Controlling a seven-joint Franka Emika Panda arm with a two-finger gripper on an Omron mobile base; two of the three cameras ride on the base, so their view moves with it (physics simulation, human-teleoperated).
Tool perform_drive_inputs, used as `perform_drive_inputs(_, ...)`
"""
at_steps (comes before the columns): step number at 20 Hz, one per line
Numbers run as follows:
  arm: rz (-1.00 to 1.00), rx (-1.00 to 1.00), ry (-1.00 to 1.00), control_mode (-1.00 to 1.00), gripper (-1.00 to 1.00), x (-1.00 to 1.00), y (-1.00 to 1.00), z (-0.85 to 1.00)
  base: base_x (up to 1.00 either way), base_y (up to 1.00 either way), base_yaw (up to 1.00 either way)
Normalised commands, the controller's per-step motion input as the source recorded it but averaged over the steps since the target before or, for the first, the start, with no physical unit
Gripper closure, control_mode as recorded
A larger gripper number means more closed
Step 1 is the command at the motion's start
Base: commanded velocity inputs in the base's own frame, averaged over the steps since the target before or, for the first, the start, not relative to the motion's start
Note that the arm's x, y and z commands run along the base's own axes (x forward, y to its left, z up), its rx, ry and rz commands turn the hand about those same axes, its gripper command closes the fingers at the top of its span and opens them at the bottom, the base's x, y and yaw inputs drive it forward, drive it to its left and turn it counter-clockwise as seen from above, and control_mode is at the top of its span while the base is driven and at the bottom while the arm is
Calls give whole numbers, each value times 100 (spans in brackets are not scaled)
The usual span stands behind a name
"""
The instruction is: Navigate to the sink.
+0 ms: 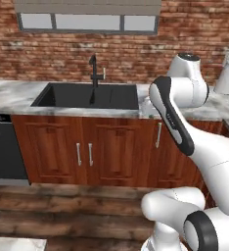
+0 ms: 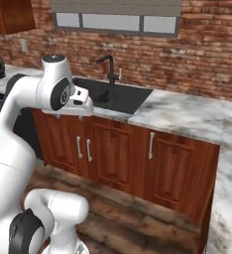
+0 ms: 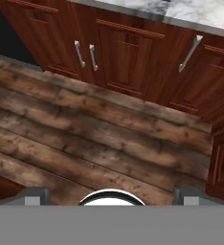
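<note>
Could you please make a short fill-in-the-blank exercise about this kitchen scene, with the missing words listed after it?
1. The sink is set into a marble counter and its colour is ____.
2. The wall behind the faucet is made of ____.
3. The cabinets under the sink are made of ____.
4. The hand view looks down at a floor of wooden ____.

Missing words: black; brick; wood; planks

The sink (image 1: 87, 95) is set in the counter (image 1: 13, 90) below the window (image 1: 87, 22), its faucet (image 1: 93, 71) at the back rim, cabinet doors (image 1: 84, 149) beneath it, the dishwasher (image 1: 4, 147) to their left, a kettle (image 1: 227, 73) far right.
</note>
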Motion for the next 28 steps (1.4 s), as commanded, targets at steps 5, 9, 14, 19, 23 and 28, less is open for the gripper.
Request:
perform_drive_inputs(5, 0, 0, 0, 100, -100, 0, 0, 0, 100, -34, 28)
perform_drive_inputs(9, 0, 0, 0, 100, -100, 0, 0, 0, 100, -8, 25)
perform_drive_inputs(14, 0, 0, 0, 100, -100, 0, 0, 0, 100, 25, -6)
perform_drive_inputs(19, 0, 0, 0, 100, -100, 0, 0, 0, 76, 82, -14)
perform_drive_inputs(23, 0, 0, 0, 100, -100, 0, 0, 0, 91, 90, -21)
perform_drive_inputs(28, 0, 0, 0, 100, -100, 0, 0, 0, 83, 54, -30)
